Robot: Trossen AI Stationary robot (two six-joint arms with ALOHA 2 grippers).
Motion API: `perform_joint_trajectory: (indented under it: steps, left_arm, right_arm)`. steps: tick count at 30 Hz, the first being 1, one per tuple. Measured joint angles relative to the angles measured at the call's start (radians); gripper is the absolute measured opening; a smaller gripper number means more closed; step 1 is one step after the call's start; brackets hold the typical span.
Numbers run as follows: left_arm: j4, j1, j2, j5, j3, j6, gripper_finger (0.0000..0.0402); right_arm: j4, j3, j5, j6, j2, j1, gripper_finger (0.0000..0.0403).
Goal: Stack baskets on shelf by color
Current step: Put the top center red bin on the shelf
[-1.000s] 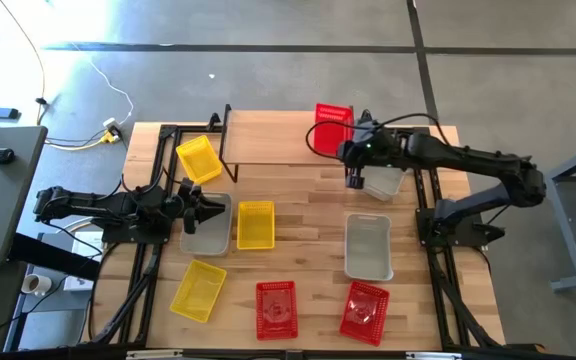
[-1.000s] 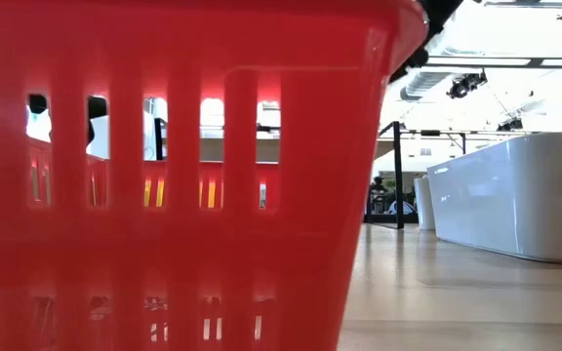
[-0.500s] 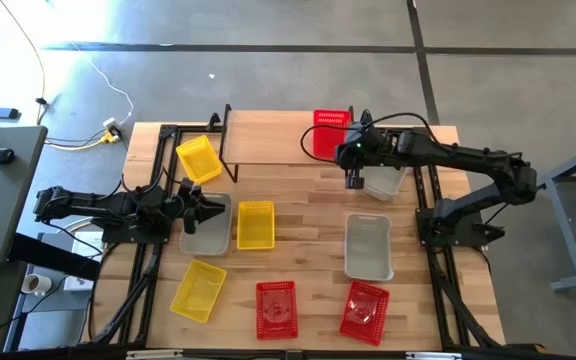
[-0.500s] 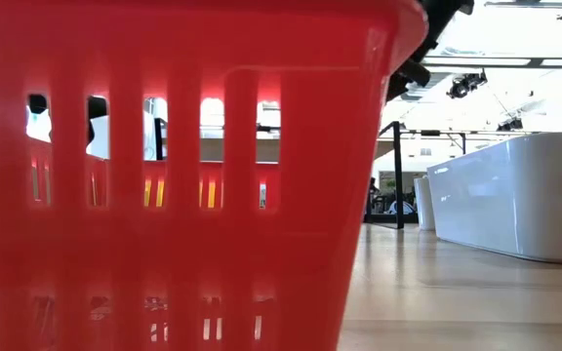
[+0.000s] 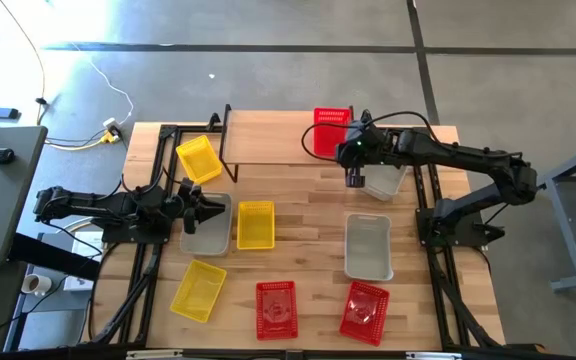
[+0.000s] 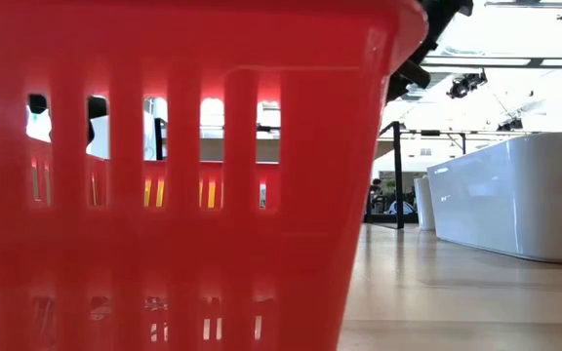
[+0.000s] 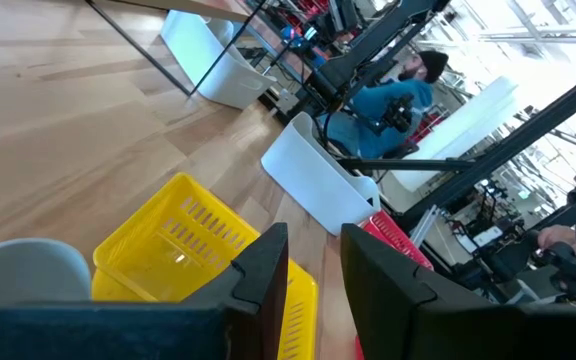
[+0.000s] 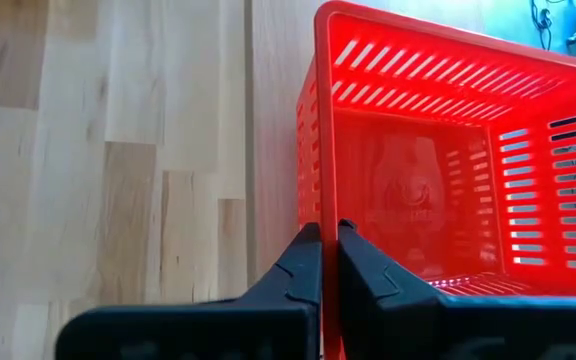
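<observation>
Right wrist view: right hand (image 8: 329,262) pinches red basket (image 8: 448,160) wall (fingers closed).

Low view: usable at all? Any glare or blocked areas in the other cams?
Low view: a red basket pressed up to the lens fills most of it, backlit through its slots; only the right strip shows the room. High view: bright glare on the floor top left. Left wrist view: the left gripper blocks the bottom.

Right pincer (image 8: 329,240) closed on the red basket's (image 8: 438,190) near rim, above pale wooden planks (image 8: 118,150).
</observation>
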Motion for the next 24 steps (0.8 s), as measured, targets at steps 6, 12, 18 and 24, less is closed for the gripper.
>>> perform_joint_trajectory:
  steps: [6,12,18,24]
  left_arm:
    - [0.000,0.000,0.000,0.000,0.000,0.000,0.0086]
    - [0.000,0.000,0.000,0.000,0.000,0.000,0.0086]
    - [0.023,0.000,0.000,0.014,0.000,-0.003,0.0086]
    - [0.036,0.000,0.000,0.021,0.000,-0.029,0.0086]
  right_arm:
    - [0.000,0.000,0.004,0.037,0.000,0.000,0.0025]
    - [0.001,0.000,0.011,0.039,0.000,0.000,0.0070]
    - [-0.004,0.014,0.024,0.083,-0.002,0.001,0.0078]
    - [-0.019,0.060,0.006,0.135,-0.002,0.001,0.0078]
